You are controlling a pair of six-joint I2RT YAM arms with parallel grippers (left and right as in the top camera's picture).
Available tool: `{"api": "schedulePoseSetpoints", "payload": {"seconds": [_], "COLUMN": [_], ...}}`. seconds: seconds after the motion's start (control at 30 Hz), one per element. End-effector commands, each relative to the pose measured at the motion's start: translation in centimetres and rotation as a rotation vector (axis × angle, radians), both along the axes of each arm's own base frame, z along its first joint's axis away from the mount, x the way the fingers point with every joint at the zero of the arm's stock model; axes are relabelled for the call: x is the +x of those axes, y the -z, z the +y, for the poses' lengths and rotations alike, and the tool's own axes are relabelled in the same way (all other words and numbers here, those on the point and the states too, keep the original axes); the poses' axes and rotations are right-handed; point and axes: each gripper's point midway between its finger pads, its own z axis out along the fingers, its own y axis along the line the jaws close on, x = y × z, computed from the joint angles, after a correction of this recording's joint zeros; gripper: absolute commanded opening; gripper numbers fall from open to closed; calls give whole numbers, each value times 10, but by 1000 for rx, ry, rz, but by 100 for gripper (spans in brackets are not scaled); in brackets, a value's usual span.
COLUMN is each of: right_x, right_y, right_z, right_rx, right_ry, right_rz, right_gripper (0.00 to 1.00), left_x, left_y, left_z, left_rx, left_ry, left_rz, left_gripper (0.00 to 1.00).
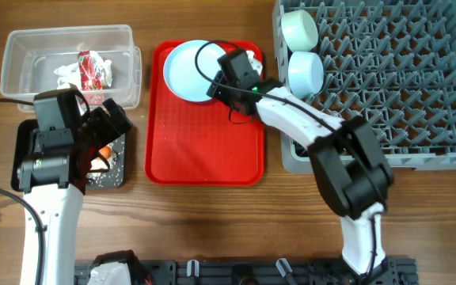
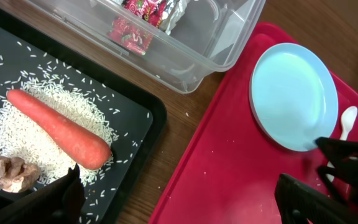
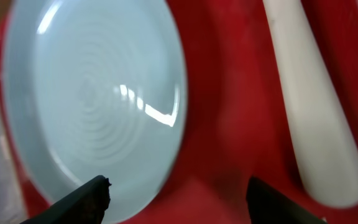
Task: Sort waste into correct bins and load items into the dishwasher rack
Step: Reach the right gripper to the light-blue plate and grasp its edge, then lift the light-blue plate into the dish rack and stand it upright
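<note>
Your right gripper (image 3: 178,199) straddles the rim of the light blue round plate (image 3: 92,106) (a flat plate's only purchase), jaws apart, nothing held; your left gripper (image 2: 179,194) gapes empty.

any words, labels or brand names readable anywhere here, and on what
Print on the red wrapper in the clear tub: too blurred to read.
No text visible on the plate, spoon, red tray, black tray or rack.
</note>
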Motion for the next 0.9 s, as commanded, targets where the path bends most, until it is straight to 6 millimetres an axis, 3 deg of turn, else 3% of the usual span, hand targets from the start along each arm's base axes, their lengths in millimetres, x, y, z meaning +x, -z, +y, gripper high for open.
{"api": "schedulePoseSetpoints", "payload": {"seconds": [0.0,0.17,0.3,0.37,0.47,0.73,0.87], "right_x": [0,4,5,6,5,-2,2], "right_y": [20,23,27,27,27,27,-1], "right_z": [7,7,7,7,7,14,13], "right_rx": [15,10,10,10,9,36,49], "right_ry": [7,14,13,13,12,-58,-166], "right_rz": [22,4,3,1,3,34,0], "right_gripper": [66,55,35,18,5,4,4], "left_x": [3,3,3,3,3,3,3], "left_y": [-6,-6,-6,-6,-6,-6,-6], "left_z": [3,3,3,3,3,3,3], "left_rx": [6,6,6,6,6,6,6], "left_ry": [-12,-12,-12,-12,-12,-12,-12], "left_rz": [-16,-16,-16,-16,-16,-16,-16], "left_gripper": [100,100,100,100,100,100,100]}}
